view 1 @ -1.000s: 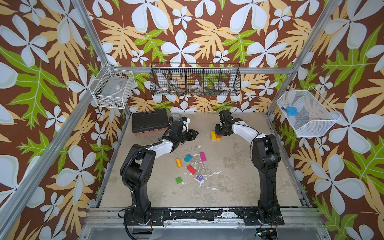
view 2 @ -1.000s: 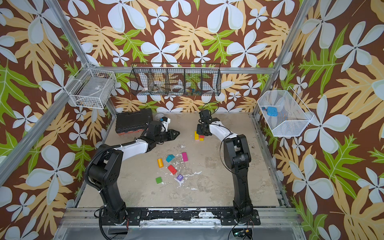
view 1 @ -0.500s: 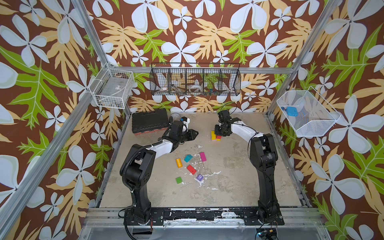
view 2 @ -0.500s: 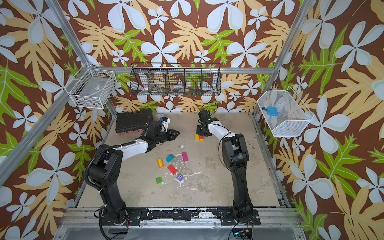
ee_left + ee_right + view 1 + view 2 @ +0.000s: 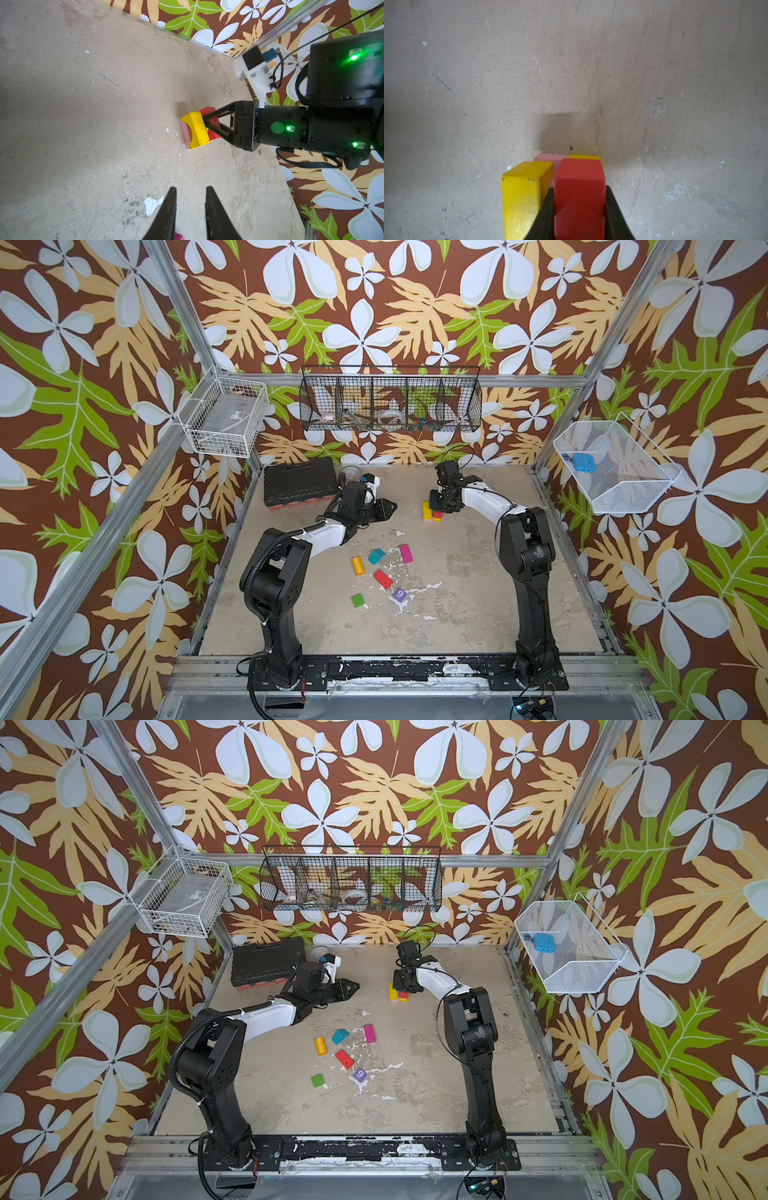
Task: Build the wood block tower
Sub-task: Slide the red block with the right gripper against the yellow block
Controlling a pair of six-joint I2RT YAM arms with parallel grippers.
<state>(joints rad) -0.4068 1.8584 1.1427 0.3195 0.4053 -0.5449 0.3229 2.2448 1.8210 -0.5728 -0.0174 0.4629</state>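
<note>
Scuffed beige tabletop [image 5: 457,593]. Right gripper [image 5: 441,506] clamps red wooden block [image 5: 579,197], on low yellow-and-pink block tower [image 5: 195,129] near back wall. Left gripper [image 5: 191,193] slightly parted, empty. Six loose painted blocks [image 5: 406,553] mid-table.

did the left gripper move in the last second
No. In a top view the left gripper sits at the same spot right of the black toolbox, as far from it as before, jaws slightly apart and empty.
</note>
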